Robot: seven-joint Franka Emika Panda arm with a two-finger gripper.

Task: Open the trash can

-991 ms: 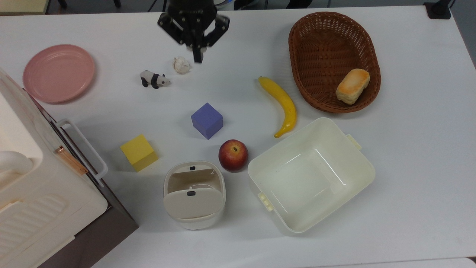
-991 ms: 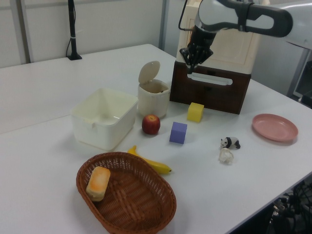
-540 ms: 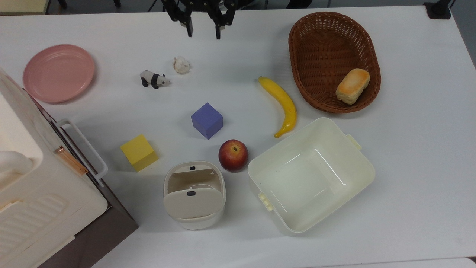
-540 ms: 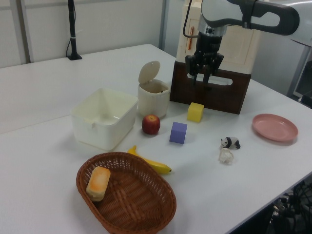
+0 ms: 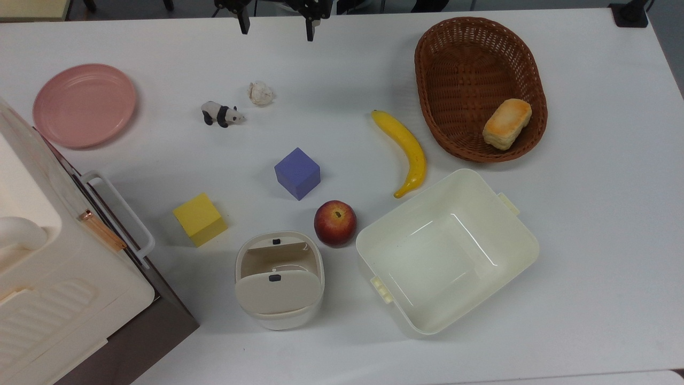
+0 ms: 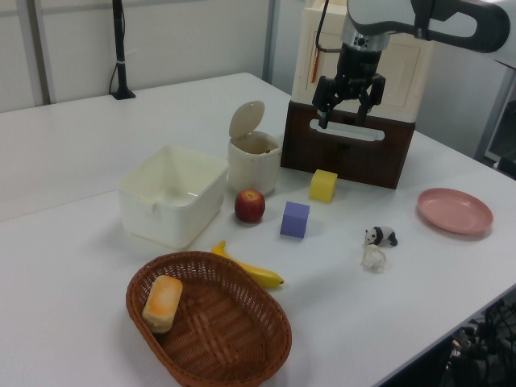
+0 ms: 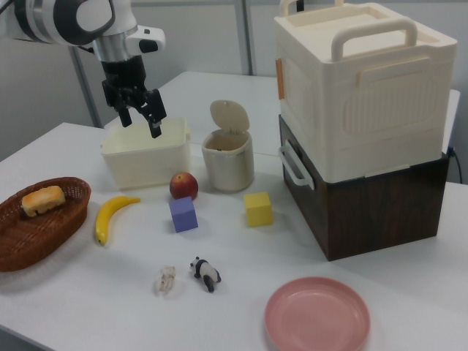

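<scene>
The trash can (image 5: 279, 315) is a small white rounded bin near the table's front edge in the top view, next to a red apple (image 5: 335, 222). Its beige lid (image 5: 278, 291) is tipped up on its hinge, so the inside shows. In the left view the lid (image 6: 246, 119) stands upright above the trash can (image 6: 254, 168), and the right view also shows the trash can (image 7: 228, 164) with its lid raised. My gripper (image 5: 277, 31) hangs at the top view's upper edge, far from the bin. It is high above the table (image 6: 340, 121) (image 7: 140, 126), open and holding nothing.
A cream tub (image 5: 526, 246) sits right of the apple. A purple cube (image 5: 297, 172), yellow cube (image 5: 200, 218), banana (image 5: 407, 149), toy panda (image 5: 220, 114), paper ball (image 5: 261, 93), pink plate (image 5: 84, 105) and a basket (image 5: 459, 59) holding bread are spread about. A cream appliance (image 5: 48, 278) fills the top view's lower left.
The gripper went from shut to open and pulled back toward the top view's upper edge, rising. The trash can's lid stayed up throughout.
</scene>
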